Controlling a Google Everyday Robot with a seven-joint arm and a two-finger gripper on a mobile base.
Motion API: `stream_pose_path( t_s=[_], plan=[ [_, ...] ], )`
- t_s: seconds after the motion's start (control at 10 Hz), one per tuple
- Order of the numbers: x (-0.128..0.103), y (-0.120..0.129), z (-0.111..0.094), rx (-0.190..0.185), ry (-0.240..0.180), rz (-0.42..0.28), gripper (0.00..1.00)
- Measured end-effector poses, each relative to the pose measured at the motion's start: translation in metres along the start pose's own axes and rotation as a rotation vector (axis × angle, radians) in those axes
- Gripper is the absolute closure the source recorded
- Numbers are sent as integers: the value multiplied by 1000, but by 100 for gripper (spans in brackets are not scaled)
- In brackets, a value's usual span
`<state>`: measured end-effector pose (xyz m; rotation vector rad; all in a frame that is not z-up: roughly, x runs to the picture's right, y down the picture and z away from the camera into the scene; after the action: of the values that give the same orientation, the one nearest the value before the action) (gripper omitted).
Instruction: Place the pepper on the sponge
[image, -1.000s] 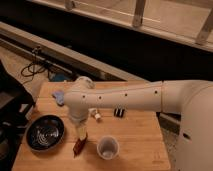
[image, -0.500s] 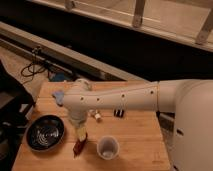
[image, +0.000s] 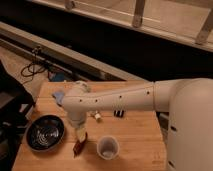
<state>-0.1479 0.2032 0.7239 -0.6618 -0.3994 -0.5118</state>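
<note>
Left of the claw sits a round dark bowl (image: 46, 133) on the worktop (image: 141, 146), close beside it. Farther back and also to the claw's left lies the light-blue sponge (image: 58, 95), partly hidden by the robot's white arm (image: 125, 100) and well apart from the claw's tip. Nothing red shows on it.

The claw (image: 80, 138) points straight down near the worktop's front edge. The dark red pepper (image: 79, 147) is right at its tip, hanging from it or standing against the wood. I cannot tell whether the claw is clamped on the pepper or merely around it.

Just to the claw's right stands a pale cup (image: 108, 147). Behind that are a small white bottle (image: 96, 116) and a black bar (image: 118, 114).

So the pepper is not on the sponge. As I judge it, the pick-up is in hand. The carry back and to the left, and the setting down on the sponge, are left.
</note>
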Motion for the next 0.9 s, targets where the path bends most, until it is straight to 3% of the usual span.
stream_pose_path(
  t_s=[0.3,0.9],
  plan=[
    [-2,-2,2,-5,8,-18,25],
    [4,6,28,-66,22,-28,25]
  ],
)
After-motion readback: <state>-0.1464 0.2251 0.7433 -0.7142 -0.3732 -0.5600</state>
